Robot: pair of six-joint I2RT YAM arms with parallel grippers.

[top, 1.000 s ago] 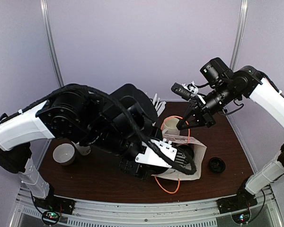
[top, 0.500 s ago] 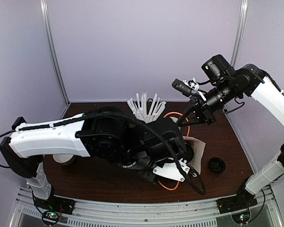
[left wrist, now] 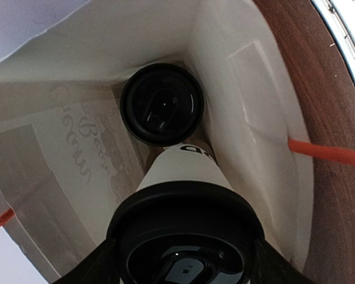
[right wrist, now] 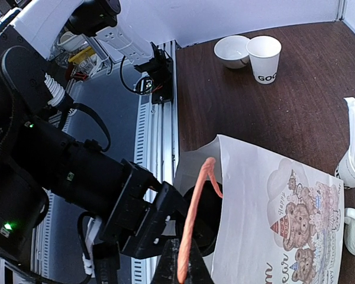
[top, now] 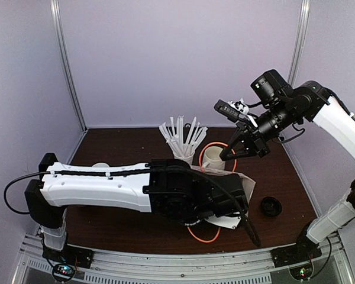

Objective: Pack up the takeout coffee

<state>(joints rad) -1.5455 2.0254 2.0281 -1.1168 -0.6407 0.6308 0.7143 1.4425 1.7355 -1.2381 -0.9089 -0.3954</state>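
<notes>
Since 1 second ago the left arm (top: 100, 186) has swung down low across the worktop (top: 124, 145) to the white paper bag (top: 247, 183). The right gripper (top: 229, 156) pinches the bag's orange handle (top: 220, 144) beside a cream mug (top: 212, 158).

Left wrist: the left gripper (left wrist: 183, 263) clasps 1 black-lidded paper cup (left wrist: 183, 177) inside the bag, near another lidded cup (left wrist: 161, 112) standing in the corner. The lettering at the held cup's base is unreadable.

Right wrist: the bag bears a teddy-bear print, and an open paper cup (right wrist: 264, 58) reads "GOO".
</notes>
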